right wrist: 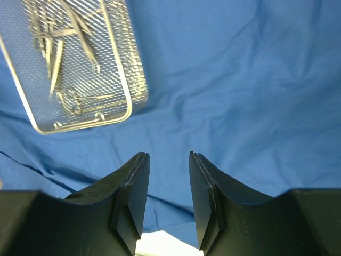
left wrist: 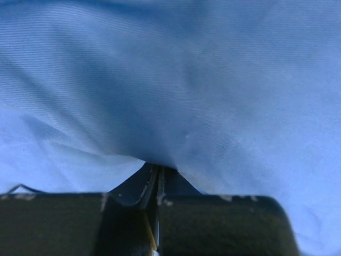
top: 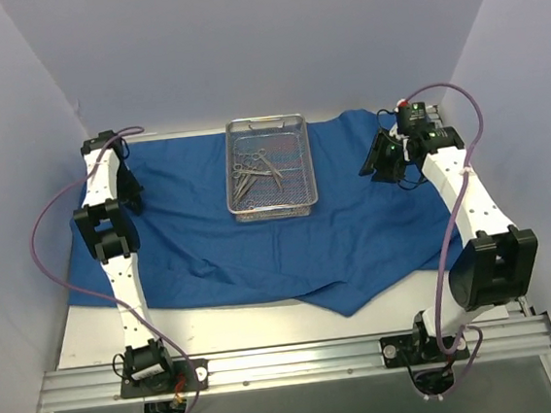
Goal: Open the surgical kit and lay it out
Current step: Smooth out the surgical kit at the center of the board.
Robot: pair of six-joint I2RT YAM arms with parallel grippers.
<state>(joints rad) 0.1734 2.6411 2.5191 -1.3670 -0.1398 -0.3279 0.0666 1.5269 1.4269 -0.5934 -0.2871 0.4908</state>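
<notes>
The left fingers (left wrist: 133,188) are pressed shut on a fold of the blue cloth wrap (top: 356,228), near its far left corner (that wrist view shows nothing but cloth). The wire-mesh tray (top: 265,121) sits on the spread cloth at the middle back of the table (top: 92,331), with the instruments (top: 255,169) heaped inside it. A hard tug on the pinched fold would likely drag the tray along or jolt the instruments. The right fingers (right wrist: 133,194) stand partly apart and hold nothing, hovering over the cloth's right side.
</notes>
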